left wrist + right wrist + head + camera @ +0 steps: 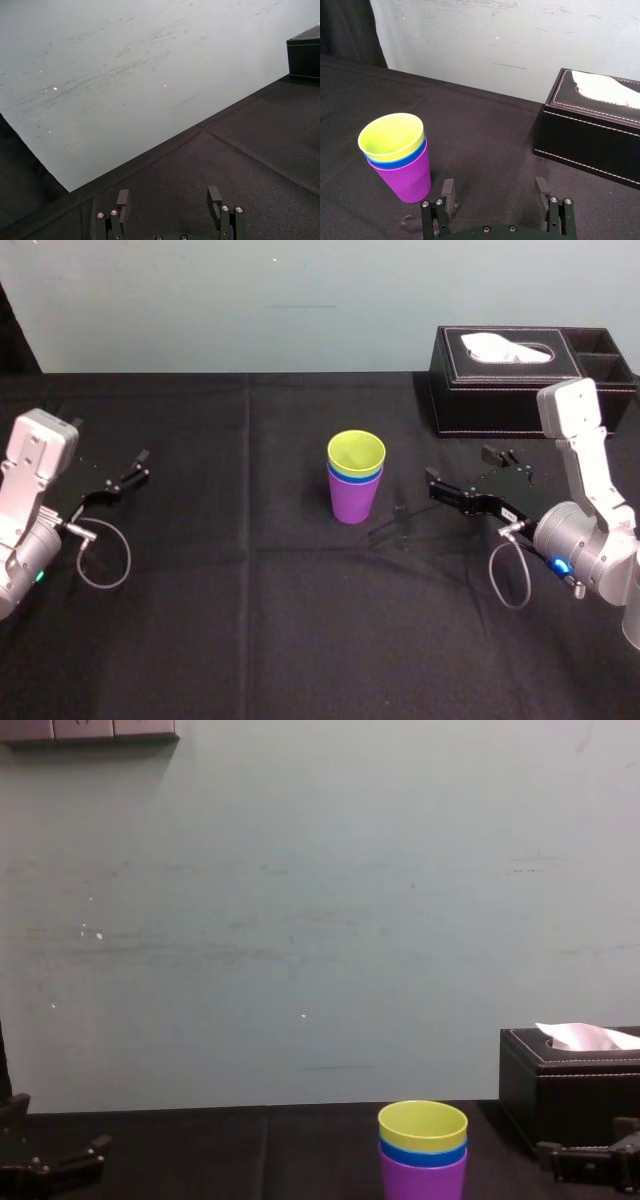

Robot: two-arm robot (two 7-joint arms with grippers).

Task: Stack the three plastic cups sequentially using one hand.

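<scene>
Left of the splayed right gripper (458, 466), three nested cups (355, 480)

I see 2 silver-grey arms with rounded, blocky housings, the left arm (28, 485) and the right arm (585, 470). A thin grey left cable (105, 558) loops off one wrist and a right cable (503, 578) off the other. The left claw (141, 464) and right claw (458, 467) are black, with 2 straight fingers each and silver screws (425, 204) at the bases. A green light (39, 577) glows on the left wrist and a blue light (557, 566) on the right.
</scene>
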